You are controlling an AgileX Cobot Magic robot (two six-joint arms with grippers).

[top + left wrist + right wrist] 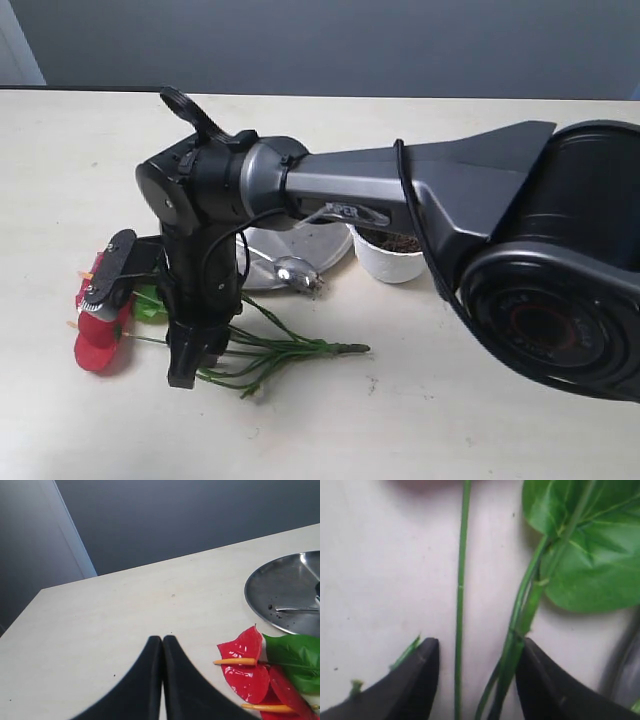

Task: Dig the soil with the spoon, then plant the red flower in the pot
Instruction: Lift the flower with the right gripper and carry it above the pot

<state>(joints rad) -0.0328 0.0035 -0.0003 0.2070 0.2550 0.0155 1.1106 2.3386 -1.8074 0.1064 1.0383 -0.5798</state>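
Pale table [480, 420] is carrying everything; the right tool [195, 365] is reaching over the red flower [100, 340], with spoon [298, 273], plate [320, 245] and pot [390, 255] lying near. Left tool [162, 647] is sitting closed, empty. Right tool [475, 660] is standing open around thin stems [520, 615]: probably light, floppy, best pinched there.

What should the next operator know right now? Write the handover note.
Right gripper: reaching across to the left side, jaws open, straddling the stems of the red flower, which lies flat on the table. Nothing gripped yet.
Left gripper: jaws shut, empty, high over the table beside the blooms.
Spoon: lying on the steel plate's edge.
Pot: upright by the plate, soil inside.
Done: soil appears to be already in the pot.
Left: close on the stems, lift, plant the flower.
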